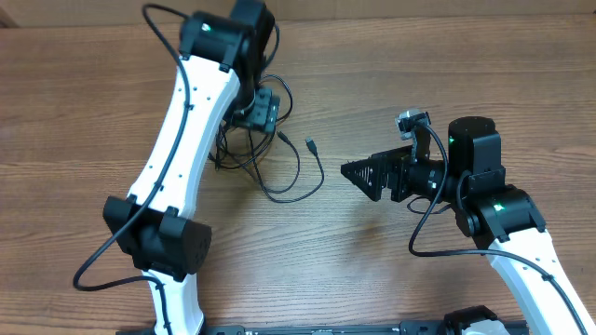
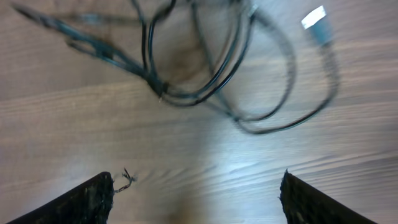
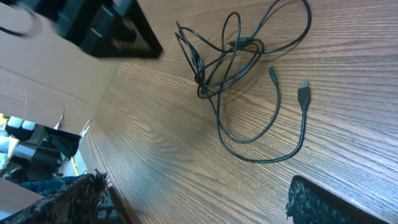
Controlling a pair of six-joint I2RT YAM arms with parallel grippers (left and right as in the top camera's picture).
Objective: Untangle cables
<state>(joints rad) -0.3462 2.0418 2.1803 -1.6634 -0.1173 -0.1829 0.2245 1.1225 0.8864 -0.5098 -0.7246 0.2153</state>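
- Pictured with fingers spread wide, nothing between them: left gripper (image 2: 198,180), hanging high over the cables (image 2: 186,93).
- Same wide-open, empty stance for the right gripper (image 3: 196,183) — well apart from the tangle, aimed toward it across the bench (image 3: 155,155).
- Lying flat on the wood: thin black cords, crossed into a knot of loops near the left gripper, two loose ends trailing toward the right arm.
- At one loose end — a silver plug (image 2: 314,17); just beside it, a smaller dark plug (image 3: 272,73).
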